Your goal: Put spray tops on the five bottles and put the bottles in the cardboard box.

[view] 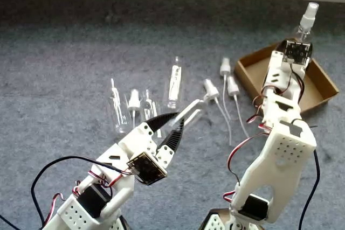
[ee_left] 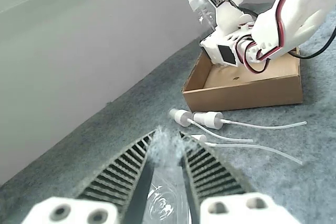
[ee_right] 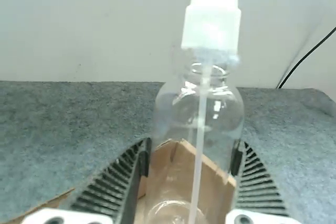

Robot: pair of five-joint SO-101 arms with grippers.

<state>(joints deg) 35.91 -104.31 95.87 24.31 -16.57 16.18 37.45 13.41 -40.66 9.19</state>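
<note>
Cardboard box [view: 322,87] rim below R fingers [ee_right: 113,182] pinching capped bottle [ee_right: 199,114]; L fingers [ee_left: 126,166] pinch clear bottle [ee_left: 165,200].

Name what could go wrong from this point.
1. The spray top looks to sit above the neck of the capped bottle in the right gripper; it may come off when dropped into the cardboard box.
2. The left gripper grips a bare bottle close to loose spray tops; moving could drag their tubes.

A capped clear bottle [view: 303,29] hangs above the cardboard box [view: 319,82]; bare bottles [view: 174,82] and loose spray tops [view: 225,67] lie nearby.
</note>
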